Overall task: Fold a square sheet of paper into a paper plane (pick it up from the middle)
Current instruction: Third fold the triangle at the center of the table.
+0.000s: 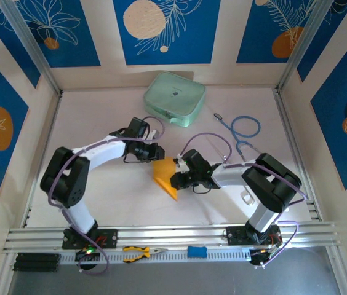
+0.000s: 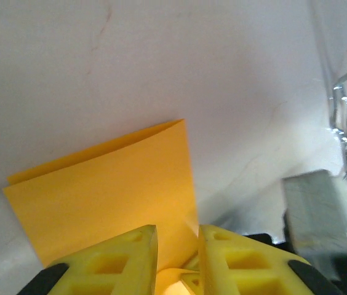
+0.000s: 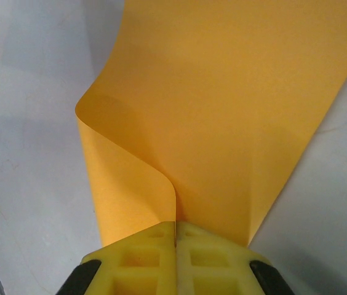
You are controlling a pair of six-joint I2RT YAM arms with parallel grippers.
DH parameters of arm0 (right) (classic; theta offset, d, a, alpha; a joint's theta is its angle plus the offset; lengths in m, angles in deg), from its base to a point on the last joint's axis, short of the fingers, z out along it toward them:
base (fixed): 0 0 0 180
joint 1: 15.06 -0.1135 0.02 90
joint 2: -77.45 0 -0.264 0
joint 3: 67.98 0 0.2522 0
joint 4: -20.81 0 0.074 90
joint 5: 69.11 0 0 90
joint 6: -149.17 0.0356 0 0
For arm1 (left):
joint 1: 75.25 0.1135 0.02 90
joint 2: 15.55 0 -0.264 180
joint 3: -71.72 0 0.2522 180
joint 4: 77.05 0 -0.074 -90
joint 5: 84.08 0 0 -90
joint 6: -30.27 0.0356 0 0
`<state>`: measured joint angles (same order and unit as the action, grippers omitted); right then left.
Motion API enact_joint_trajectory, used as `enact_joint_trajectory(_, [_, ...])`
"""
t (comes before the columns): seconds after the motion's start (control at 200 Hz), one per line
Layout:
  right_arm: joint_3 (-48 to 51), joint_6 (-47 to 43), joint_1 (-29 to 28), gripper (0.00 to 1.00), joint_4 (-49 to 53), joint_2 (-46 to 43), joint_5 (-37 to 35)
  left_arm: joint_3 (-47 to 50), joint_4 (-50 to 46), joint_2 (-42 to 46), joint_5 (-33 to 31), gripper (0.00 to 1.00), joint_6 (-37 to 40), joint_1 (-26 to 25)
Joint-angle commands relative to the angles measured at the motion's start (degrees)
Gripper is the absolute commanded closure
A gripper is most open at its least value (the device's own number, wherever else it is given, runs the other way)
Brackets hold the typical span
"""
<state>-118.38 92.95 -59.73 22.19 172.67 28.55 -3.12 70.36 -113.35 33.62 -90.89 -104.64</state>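
A white table (image 1: 112,190) stands between pale walls with blue panels, which carry leaf drawings and orange circles. At the far side of the table lies a pale green case (image 1: 175,98), and to its right a blue stethoscope (image 1: 242,130). On the near rail lie small orange-handled pliers (image 1: 141,252).

The square sheet of paper (image 1: 166,177) is in the middle of the table, between the two arms, and it is folded over on itself. The right gripper (image 3: 175,230) is closed on the right side of the sheet (image 3: 223,110): its yellow fingers (image 3: 143,252) meet with the paper pinched between them, and one layer curls up in a soft loop beside them. The left gripper (image 2: 178,236) is at the far edge of the sheet (image 2: 106,184). Its jaws stand a little apart, with the paper below the fingertips, not between them
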Motion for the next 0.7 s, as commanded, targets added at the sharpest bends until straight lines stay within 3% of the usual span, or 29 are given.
enact_joint_trajectory(0.0, [0.3,0.94,-0.14,1.0,-0.27,1.19,0.94,3.23,-1.07,3.06,-1.34,0.75,-0.66,-0.41])
enact_joint_trajectory(0.25, [0.7,1.14,-0.34,1.0,-0.47,0.72,1.27,-0.2,0.7,-4.15,1.76,0.83,-1.07,-0.19])
enact_joint_trajectory(0.695, [-1.49,-0.42,0.1,1.0,0.87,0.41,2.01,-0.43,2.45,-12.69,1.75,0.88,-0.83,-0.25])
